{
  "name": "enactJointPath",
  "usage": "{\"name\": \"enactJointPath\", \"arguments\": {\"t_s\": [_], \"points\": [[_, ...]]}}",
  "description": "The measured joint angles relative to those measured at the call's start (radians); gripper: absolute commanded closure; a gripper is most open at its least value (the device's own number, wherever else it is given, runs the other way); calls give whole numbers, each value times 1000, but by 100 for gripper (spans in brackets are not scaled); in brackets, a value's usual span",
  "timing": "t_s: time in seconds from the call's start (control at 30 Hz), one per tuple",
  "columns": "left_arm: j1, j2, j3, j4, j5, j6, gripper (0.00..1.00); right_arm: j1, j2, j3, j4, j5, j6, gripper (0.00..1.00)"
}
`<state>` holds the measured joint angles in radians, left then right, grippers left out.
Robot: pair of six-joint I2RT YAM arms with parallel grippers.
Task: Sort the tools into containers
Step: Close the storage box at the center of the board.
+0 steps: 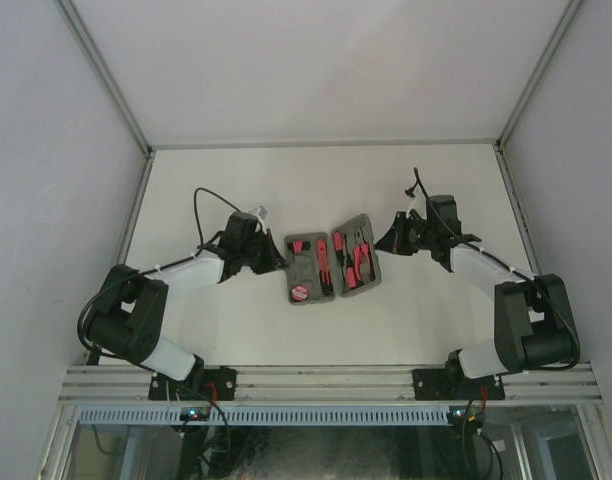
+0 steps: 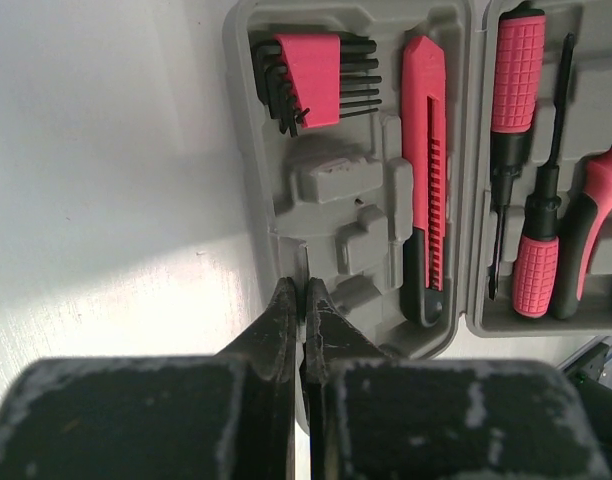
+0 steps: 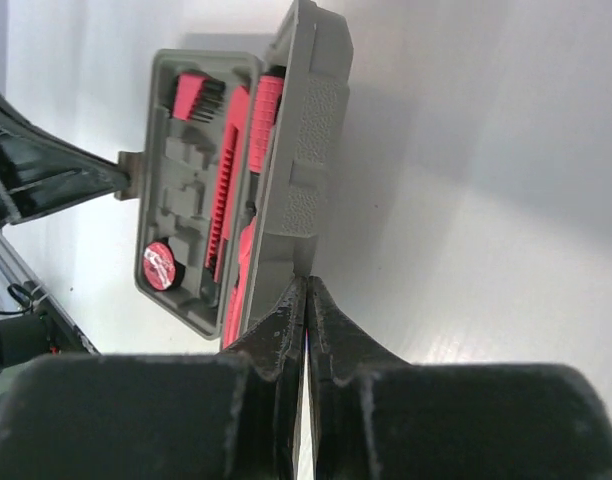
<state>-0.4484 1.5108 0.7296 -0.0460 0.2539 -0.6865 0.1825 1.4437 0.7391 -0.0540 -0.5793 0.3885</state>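
Observation:
The grey hinged case (image 1: 308,243) lies open mid-table with the tools in its recesses. Its left half (image 2: 248,150) holds a red-black hex key set (image 2: 311,80), a longer red-black tool (image 2: 426,170) and a small round red-black piece (image 3: 159,262). The right half (image 3: 306,130) is tilted up on its hinge and holds red-handled screwdrivers (image 2: 516,80) and pliers (image 2: 601,200). My left gripper (image 2: 304,290) is shut, its tips against the left half's outer rim. My right gripper (image 3: 306,282) is shut, tips touching the raised half's outer edge.
The white table (image 1: 236,180) is walled by white panels on three sides. The aluminium rail (image 1: 326,380) with both arm bases runs along the near edge. The left arm's gripper (image 3: 46,175) shows in the right wrist view, meeting a tab on the case.

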Motion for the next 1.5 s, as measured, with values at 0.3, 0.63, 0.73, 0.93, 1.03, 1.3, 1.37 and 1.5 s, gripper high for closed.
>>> {"name": "enactJointPath", "arguments": {"t_s": [0.3, 0.63, 0.73, 0.93, 1.03, 1.3, 1.37, 1.5], "points": [[-8, -16, 11, -48, -7, -2, 100, 74, -17, 59, 31, -32, 14, 100], [-56, -59, 90, -39, 65, -19, 100, 229, 34, 130, 47, -63, 61, 100], [-64, -61, 99, -32, 76, -22, 100, 269, 82, 148, 39, -55, 70, 100], [-61, -60, 97, -48, 68, -21, 100, 332, 206, 188, 36, -40, 87, 100], [-62, -59, 95, -47, 63, -21, 100, 346, 249, 196, 42, -35, 100, 100], [-58, -32, 43, -23, 47, -29, 100, 362, 312, 233, 64, -21, 117, 100], [-58, -16, 27, -13, 45, -34, 99, 369, 320, 237, 60, -9, 117, 100], [-60, -5, -3, 0, 38, -40, 95, 374, 318, 237, 32, 32, 107, 93]]}}
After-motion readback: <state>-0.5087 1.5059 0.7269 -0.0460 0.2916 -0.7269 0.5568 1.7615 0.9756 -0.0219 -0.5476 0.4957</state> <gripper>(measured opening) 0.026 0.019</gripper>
